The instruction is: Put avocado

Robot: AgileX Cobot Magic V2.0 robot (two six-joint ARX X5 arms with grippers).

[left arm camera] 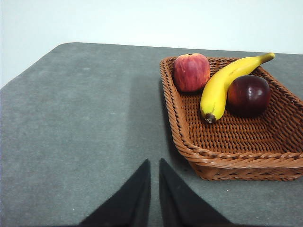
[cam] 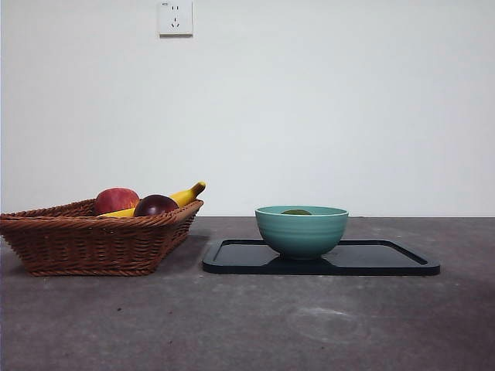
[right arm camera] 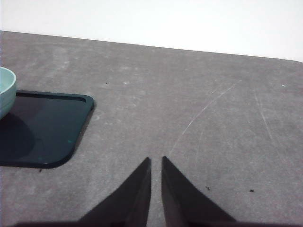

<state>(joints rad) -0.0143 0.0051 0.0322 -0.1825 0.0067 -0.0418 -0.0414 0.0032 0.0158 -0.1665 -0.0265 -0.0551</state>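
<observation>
Grey, scuffed tabletop (cam: 325, 325) before a plain white wall bearing a white socket plate (cam: 175, 17). On it, toward one side, a shallow woven brown wicker basket (cam: 85, 243) holds three fruits: a curved yellow banana (left arm camera: 222, 85) lying between a red apple (left arm camera: 191, 72) and a dark purple-maroon round fruit (left arm camera: 248, 94), the banana touching both. Beside the basket, a flat black rectangular tray (cam: 387, 259) carries a ribbed teal ceramic bowl (cam: 302, 232) — inside it, only the top of the small dull olive-green avocado (cam: 296, 212) shows above the rim. Neither arm appears in the front view. The left gripper (left arm camera: 155, 165) hovers over bare table near the basket, its two black jaws drawn together with only a thin slit between the tips — nothing held. The right gripper (right arm camera: 156, 163) hovers likewise over bare table beside the tray's corner, jaws together, empty.
</observation>
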